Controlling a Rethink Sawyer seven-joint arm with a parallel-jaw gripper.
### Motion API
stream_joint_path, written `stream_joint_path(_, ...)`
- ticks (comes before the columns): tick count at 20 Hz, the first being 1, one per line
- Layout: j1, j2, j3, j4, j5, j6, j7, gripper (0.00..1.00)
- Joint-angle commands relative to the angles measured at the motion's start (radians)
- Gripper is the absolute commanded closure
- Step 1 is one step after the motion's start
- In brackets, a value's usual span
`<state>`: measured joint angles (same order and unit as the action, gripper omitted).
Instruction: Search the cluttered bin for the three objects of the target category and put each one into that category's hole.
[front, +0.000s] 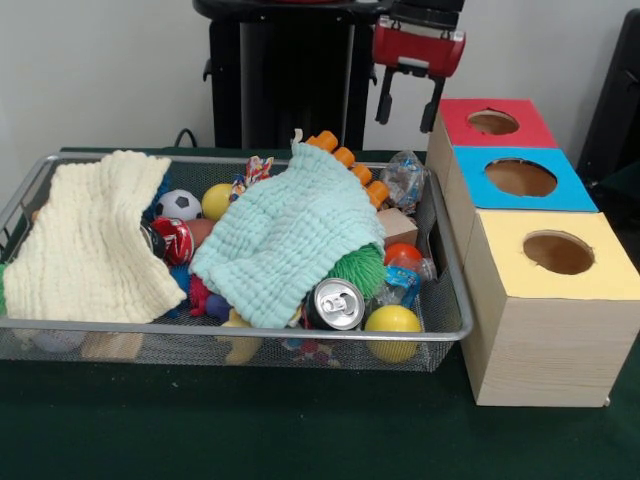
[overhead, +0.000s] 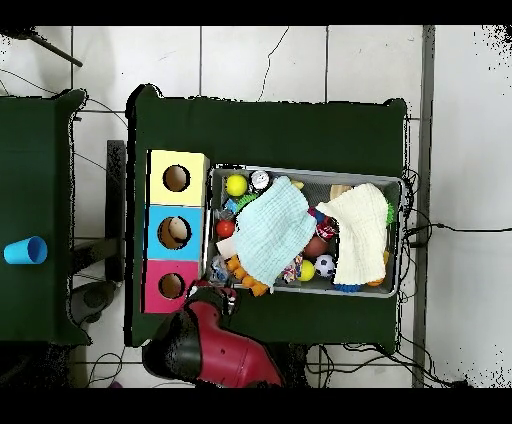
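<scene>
A wire mesh bin (front: 455, 300) (overhead: 300, 173) holds clutter under a cream cloth (front: 90, 235) (overhead: 362, 228) and a mint cloth (front: 290, 235) (overhead: 270, 232). Showing are two yellow balls (front: 392, 322) (front: 216, 200), a small soccer ball (front: 179, 204), a silver can (front: 335, 303), a red can (front: 176, 241), a green spiky ball (front: 360, 268) and an orange segmented toy (front: 352, 168). Beside the bin stands a wooden box with a red hole (front: 493, 122) (overhead: 171, 286), a blue hole (front: 520, 178) and a yellow hole (front: 558, 252). My gripper (front: 409, 106) (overhead: 222, 298) hangs open and empty, high behind the bin's corner, near the red hole.
A wooden block (front: 398, 225), a crinkled plastic bag (front: 404, 178) and a red ball (front: 403, 255) crowd the bin's end beside the box. A blue cup (overhead: 24, 250) lies on a separate table. The cloths hide much of the bin's contents.
</scene>
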<state>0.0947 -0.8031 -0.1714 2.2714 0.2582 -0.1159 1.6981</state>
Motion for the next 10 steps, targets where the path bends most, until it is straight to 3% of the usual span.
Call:
stream_joint_path(1,0.003,0.099,0.0,-0.086,-0.004,-0.089,0.179,0.0)
stream_joint_path(10,-0.001,0.086,0.0,-0.087,-0.002,-0.068,0.176,0.0)
